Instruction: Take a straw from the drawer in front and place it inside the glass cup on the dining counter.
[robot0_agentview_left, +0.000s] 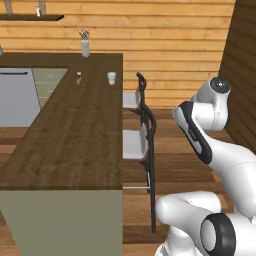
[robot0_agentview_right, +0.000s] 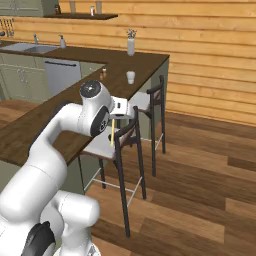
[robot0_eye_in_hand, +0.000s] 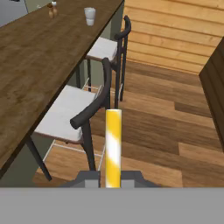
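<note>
**a:** over by the stools, where's the straw at?

**b:** the gripper (robot0_eye_in_hand: 113, 177) has its fingers clenched on the straw (robot0_eye_in_hand: 113, 146). in the hand view it pokes straight up between the two tips, yellow with pale stripes. from the right base view you can see the straw (robot0_agentview_right: 113, 132) hanging just under the hand, in front of the near stool (robot0_agentview_right: 117, 145).

**a:** and the glass cup?

**b:** glass cup (robot0_agentview_left: 111, 78) sits way down the dining counter (robot0_agentview_left: 70, 135), near its far end and close to the stool-side edge. well apart from the gripper. two tiny brown shakers (robot0_agentview_left: 78, 76) are a bit further in from that edge, and a vase (robot0_agentview_left: 85, 44) stands at the far end.

**a:** is the hand over the counter?

**b:** nope, it's off the counter's long edge, above the floor, short of the near stool. the far stool (robot0_eye_in_hand: 109, 48) is tucked in further along, closer to the cup (robot0_eye_in_hand: 89, 16).
</note>
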